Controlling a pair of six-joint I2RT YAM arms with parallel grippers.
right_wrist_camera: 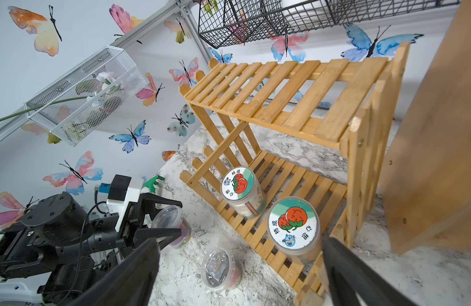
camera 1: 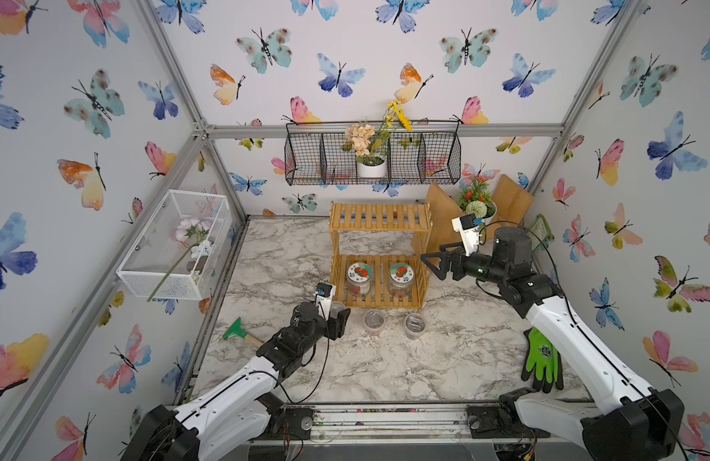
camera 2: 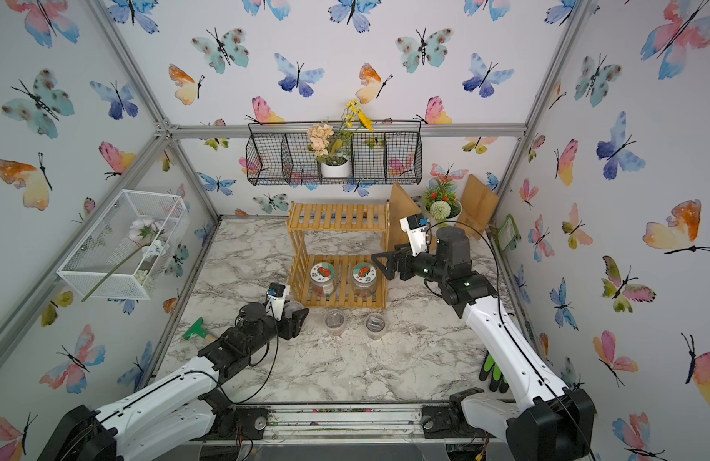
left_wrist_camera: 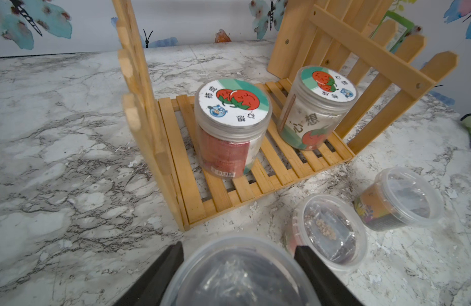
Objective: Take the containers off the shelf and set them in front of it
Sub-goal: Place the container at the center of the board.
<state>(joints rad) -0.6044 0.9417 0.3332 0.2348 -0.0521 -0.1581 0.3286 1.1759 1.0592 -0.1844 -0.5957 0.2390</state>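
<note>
The yellow slatted shelf (camera 1: 379,217) (camera 2: 337,217) stands at the back of the marble table; its top tier is bare. Two jars with red-fruit lids (camera 1: 359,277) (camera 1: 401,277) (left_wrist_camera: 231,124) (right_wrist_camera: 294,225) stand on its lower tier. Two clear lidded cups (camera 1: 374,321) (camera 1: 415,325) (left_wrist_camera: 327,230) stand on the table just before it. My left gripper (camera 1: 341,315) (left_wrist_camera: 239,254) is shut on another clear cup (left_wrist_camera: 237,273) (right_wrist_camera: 170,225), low by the shelf's front left corner. The right gripper (camera 1: 427,263) (right_wrist_camera: 239,241) hangs open beside the shelf's right end, above the right jar.
A green-bladed hand tool (camera 1: 237,329) lies to the left of my left wrist. Green gloves (camera 1: 541,355) lie under my right arm. A wooden board stand (camera 1: 441,215) and a flower pot (camera 1: 479,203) sit right of the shelf. A black wire basket (camera 1: 373,159) hangs above it.
</note>
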